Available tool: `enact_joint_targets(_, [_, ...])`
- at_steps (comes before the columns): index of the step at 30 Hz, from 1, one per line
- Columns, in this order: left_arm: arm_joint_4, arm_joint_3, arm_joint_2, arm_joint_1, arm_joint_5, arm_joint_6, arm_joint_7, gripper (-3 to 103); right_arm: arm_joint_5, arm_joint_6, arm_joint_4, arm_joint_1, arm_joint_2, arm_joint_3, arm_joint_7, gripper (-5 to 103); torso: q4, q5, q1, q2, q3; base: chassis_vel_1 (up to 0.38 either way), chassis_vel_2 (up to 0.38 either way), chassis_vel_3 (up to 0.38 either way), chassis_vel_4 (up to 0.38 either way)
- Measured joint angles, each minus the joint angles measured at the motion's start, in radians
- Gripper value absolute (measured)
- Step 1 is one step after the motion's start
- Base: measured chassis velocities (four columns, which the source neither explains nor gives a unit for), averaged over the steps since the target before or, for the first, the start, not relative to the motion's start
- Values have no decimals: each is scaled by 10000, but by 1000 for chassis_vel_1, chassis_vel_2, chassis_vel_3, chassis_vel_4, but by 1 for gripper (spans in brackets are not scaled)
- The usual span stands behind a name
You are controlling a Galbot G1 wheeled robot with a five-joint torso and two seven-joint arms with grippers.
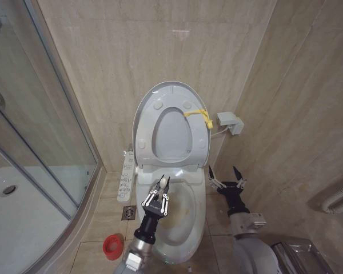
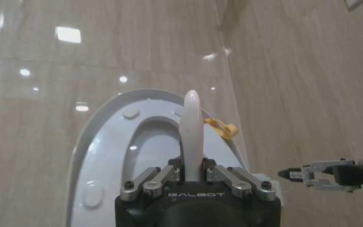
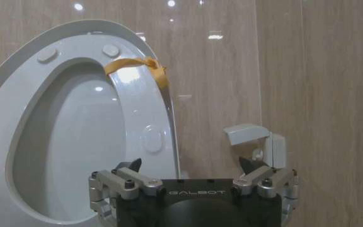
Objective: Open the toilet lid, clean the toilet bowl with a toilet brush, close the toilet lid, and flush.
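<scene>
Red round holder cup (image 1: 111, 246) sits on the floor at left; left hand (image 1: 160, 187) hovers over the stained white ceramic toilet bowl (image 1: 186, 220), clamped on the thin white toilet brush (image 2: 192, 137); glossy white oval toilet lid (image 1: 146, 105) upright; right hand (image 1: 227, 174) spread wide, empty.

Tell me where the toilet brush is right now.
The toilet brush is clamped in the left gripper over the toilet bowl, its white handle tip pointing up in front of the raised toilet lid; the red holder cup sits on the floor to the robot's left.

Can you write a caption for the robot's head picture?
Left gripper holds the toilet brush over the toilet bowl, toilet lid up.
</scene>
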Motion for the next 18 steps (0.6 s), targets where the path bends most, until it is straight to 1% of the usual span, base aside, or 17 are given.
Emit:
enact_joint_targets(4, [-278, -364, 18, 565, 228, -115, -138, 18, 0, 0, 0, 0, 0, 0, 0, 100, 1, 0, 0, 0, 0, 0, 0, 0, 0])
enact_joint_targets(5, [-278, -364, 18, 565, 228, -115, -138, 18, 0, 0, 0, 0, 0, 0, 0, 100, 1, 0, 0, 0, 0, 0, 0, 0, 0])
enact_joint_targets(8, [-539, -772, 66, 955, 259, -102, -349, 18, 0, 0, 0, 0, 0, 0, 0, 100, 1, 0, 0, 0, 1, 0, 0, 0, 0])
enact_joint_targets(12, [-753, -1089, 93, 1272, 213, -43, -423, 18, 1, 0, 0, 0, 0, 0, 0, 100, 0, 1, 0, 0, 1, 0, 0, 0, 0])
enact_joint_targets(18, [-627, -1440, 11, 1665, 204, -84, -659, 18, 1, 0, -1, 0, 0, 0, 0, 100, 0, 0, 0, 0, 1, 0, 0, 0, 0])
